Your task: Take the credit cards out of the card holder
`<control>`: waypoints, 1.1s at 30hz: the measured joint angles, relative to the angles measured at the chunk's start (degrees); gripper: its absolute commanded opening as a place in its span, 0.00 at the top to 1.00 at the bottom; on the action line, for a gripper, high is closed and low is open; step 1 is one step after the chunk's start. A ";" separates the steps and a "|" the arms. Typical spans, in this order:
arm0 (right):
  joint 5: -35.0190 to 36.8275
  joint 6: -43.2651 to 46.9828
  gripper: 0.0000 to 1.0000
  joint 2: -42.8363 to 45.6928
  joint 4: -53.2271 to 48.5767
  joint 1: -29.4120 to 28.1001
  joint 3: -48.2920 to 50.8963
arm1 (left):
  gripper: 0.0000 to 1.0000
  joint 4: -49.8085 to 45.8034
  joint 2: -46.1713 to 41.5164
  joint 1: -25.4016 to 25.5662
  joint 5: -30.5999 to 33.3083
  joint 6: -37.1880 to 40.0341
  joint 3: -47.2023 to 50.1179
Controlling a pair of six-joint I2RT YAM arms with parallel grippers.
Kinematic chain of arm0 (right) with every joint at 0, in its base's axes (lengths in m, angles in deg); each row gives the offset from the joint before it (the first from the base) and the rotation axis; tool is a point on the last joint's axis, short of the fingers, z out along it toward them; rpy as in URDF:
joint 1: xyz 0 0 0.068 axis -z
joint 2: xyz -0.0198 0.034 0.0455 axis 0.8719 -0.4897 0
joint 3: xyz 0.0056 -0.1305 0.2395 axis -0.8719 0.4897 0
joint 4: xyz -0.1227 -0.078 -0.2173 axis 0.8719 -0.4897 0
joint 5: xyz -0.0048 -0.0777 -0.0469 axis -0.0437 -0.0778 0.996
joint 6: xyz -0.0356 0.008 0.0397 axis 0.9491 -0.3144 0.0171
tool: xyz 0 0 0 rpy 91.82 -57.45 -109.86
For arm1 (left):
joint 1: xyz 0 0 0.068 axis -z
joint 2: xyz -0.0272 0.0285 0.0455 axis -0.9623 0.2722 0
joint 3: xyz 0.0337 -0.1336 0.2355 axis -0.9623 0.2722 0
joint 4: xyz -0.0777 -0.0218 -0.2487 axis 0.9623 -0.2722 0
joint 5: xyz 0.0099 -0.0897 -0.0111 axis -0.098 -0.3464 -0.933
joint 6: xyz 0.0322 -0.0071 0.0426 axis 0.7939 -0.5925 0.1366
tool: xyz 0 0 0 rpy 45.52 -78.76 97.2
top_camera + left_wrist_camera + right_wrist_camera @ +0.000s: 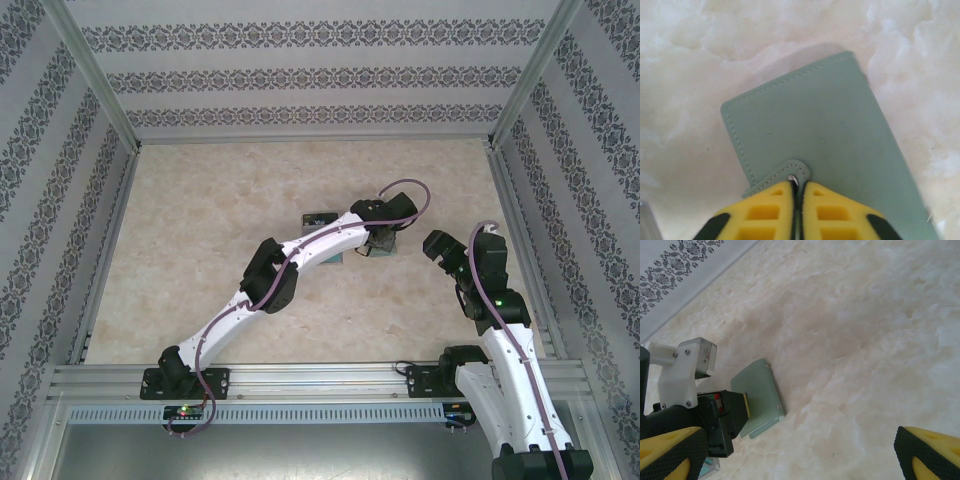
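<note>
Left pincer (797,189) clenched on tab (790,169) of card holder (830,120); right pincer (800,452) released, hovering above table (865,315).

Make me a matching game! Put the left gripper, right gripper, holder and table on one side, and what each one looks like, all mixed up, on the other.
Things:
1. left gripper
2. right gripper
3. holder
4. table

Looks:
A. creamy marble
B. wide open
C. shut on the tab
D. grey-green

Pairs: 1-C, 2-B, 3-D, 4-A
</note>
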 measured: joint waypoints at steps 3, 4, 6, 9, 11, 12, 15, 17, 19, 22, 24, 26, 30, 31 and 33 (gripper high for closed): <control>-0.37 -0.37 0.02 -0.07 0.07 0.00 0.17 | 1.00 -0.13 -0.44 0.04 -0.04 0.07 0.31; -0.50 -0.44 0.02 -0.17 0.17 0.00 0.26 | 1.00 -0.11 -0.90 0.09 -0.09 0.07 1.07; -0.87 -0.76 0.02 -0.52 0.48 0.00 0.50 | 1.00 -0.13 -2.54 0.15 -0.26 0.07 3.45; -1.01 -0.96 0.02 -1.38 0.68 -0.42 0.68 | 1.00 -0.09 -6.32 0.50 -0.61 0.04 8.76; -1.31 -1.01 0.02 -2.01 1.05 -0.83 0.79 | 1.00 0.20 -9.49 1.03 -0.87 0.02 12.90; -1.46 -1.03 0.02 -2.34 1.33 -1.09 0.85 | 1.00 0.39 -11.63 1.44 -0.96 0.00 15.50; -2.19 -1.03 0.02 -3.37 2.05 -1.95 0.90 | 1.00 1.95 -18.18 2.75 -1.40 -0.28 23.50; -2.86 -1.03 0.02 -4.26 2.69 -2.67 0.92 | 1.00 4.37 -23.69 3.65 -1.57 -0.63 30.45; -3.69 -1.01 0.02 -5.16 3.43 -3.45 0.94 | 1.00 6.69 -29.29 4.44 -1.60 -1.07 37.46; -5.18 -1.01 0.02 -6.64 4.61 -5.40 0.98 | 1.00 10.36 -37.22 5.49 -1.55 -1.99 48.00; -6.14 -1.01 0.02 -7.72 5.35 -7.39 1.01 | 1.00 12.63 -41.68 6.05 -1.53 -2.67 54.49; -7.15 -1.01 0.02 -9.20 6.12 -10.34 1.01 | 1.00 14.69 -46.05 6.56 -1.49 -3.54 61.61; -8.52 -0.94 0.03 -13.29 7.87 -19.54 0.98 | 1.00 17.59 -52.76 7.50 -1.31 -5.09 73.57; -8.85 -0.98 0.08 -14.67 8.48 -22.49 0.98 | 1.00 18.36 -54.53 7.72 -1.31 -5.42 76.59; -9.62 -1.57 0.18 -17.35 9.99 -27.61 0.98 | 1.00 19.93 -57.64 8.04 -1.33 -5.84 81.55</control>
